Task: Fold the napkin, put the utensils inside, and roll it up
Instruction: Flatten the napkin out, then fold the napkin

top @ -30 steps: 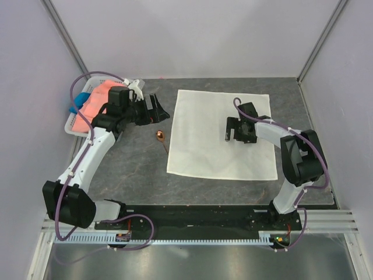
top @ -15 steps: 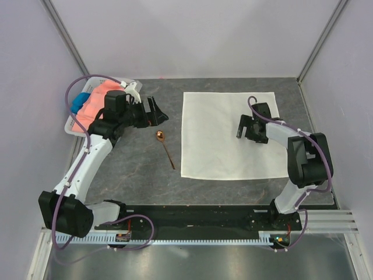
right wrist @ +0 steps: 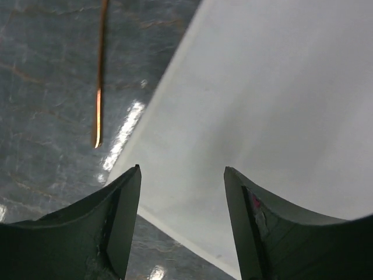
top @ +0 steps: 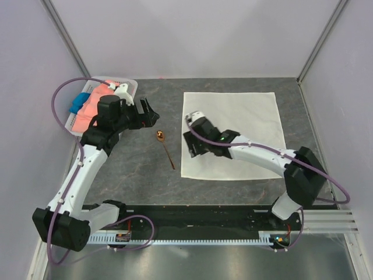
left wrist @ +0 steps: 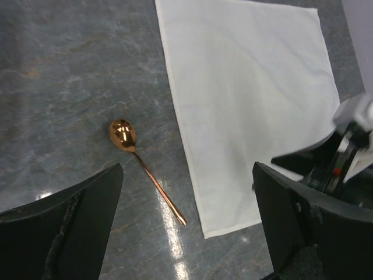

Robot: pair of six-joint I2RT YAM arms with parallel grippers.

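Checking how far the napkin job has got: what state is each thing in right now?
napkin: spread flat on the table, unfolded.
spoon: lying on the table left of the napkin, apart from it, not held.
left gripper: open, empty, raised beyond the spoon.
right gripper: open, gripping nothing, over the napkin's near left corner.
basket: holds a bunched pink cloth and a blue cloth.
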